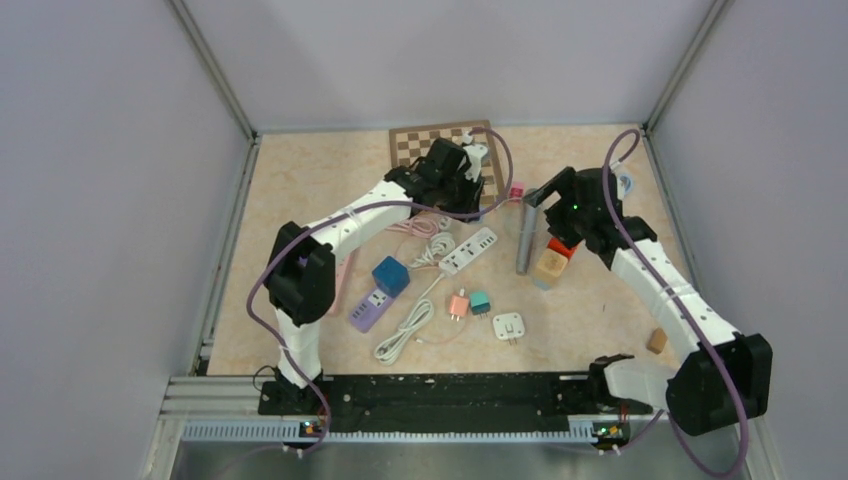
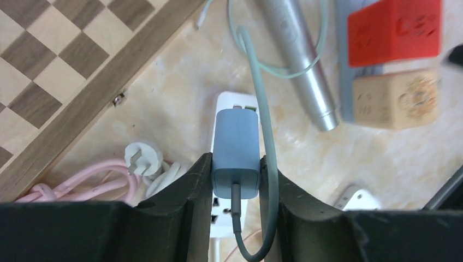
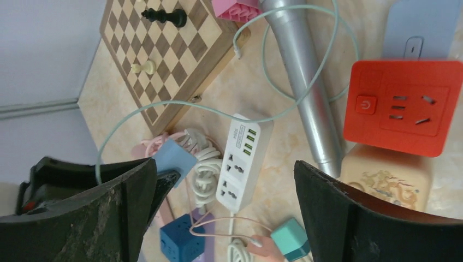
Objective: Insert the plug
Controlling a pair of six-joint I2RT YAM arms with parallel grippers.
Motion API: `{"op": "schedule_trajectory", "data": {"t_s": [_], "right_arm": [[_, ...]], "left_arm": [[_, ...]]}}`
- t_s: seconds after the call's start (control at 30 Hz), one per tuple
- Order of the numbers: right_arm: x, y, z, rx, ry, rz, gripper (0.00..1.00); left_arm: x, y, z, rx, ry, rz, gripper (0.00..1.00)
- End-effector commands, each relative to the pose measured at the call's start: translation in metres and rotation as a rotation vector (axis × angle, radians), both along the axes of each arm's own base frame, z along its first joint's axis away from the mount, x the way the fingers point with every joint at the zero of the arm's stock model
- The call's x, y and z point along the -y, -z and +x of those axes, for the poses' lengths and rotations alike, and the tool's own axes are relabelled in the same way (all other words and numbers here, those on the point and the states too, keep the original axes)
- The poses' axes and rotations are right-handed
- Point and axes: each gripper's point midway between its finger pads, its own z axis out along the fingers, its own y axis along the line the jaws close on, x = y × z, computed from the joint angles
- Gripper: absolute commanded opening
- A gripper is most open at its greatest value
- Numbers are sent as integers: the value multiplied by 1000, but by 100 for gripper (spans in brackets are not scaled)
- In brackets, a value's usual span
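Over strip (image 2: 223, 106) end, left gripper (image 2: 235, 169) clenched on blue plug (image 2: 236, 147), cord (image 2: 255, 71) trailing. Plug looks held above sockets, not seated. Right gripper (image 3: 226, 169) released, empty, hovering nearby. Grasp done; remaining: align prongs, push in.

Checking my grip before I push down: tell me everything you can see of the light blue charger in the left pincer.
The light blue charger is a small rounded block, matte plastic by its look. The left pincer is shut on it, one finger on each long side. A grey-green cable plugs into its near end and loops away beside it. It hangs lengthwise over the white power strip, near the strip's USB end. Its prongs are hidden, but it is held well clear of the strip.
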Motion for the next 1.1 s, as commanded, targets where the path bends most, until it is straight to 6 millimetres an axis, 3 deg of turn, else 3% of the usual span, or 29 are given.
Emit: {"op": "schedule_trajectory", "data": {"t_s": [0.0,0.23,0.4,0.53,0.77,1.07], "right_arm": [[20,-19,-1,113,-69,-176,90],[19,-43,-13,185,-156,-218,83],[25,-45,-22,157,-158,-247,83],[32,-49,-28,153,-135,-266,83],[43,-49,-37,135,-94,-290,83],[57,-48,-43,114,-47,-341,83]], "left_arm": [[-22,20,-19,-57,152,196,0],[-31,38,-23,-81,242,284,0],[-30,55,-29,-146,281,312,0],[-35,63,-23,-145,262,376,0],[-40,69,-21,-164,259,424,0],[-21,71,-41,-174,369,405,0]]}}
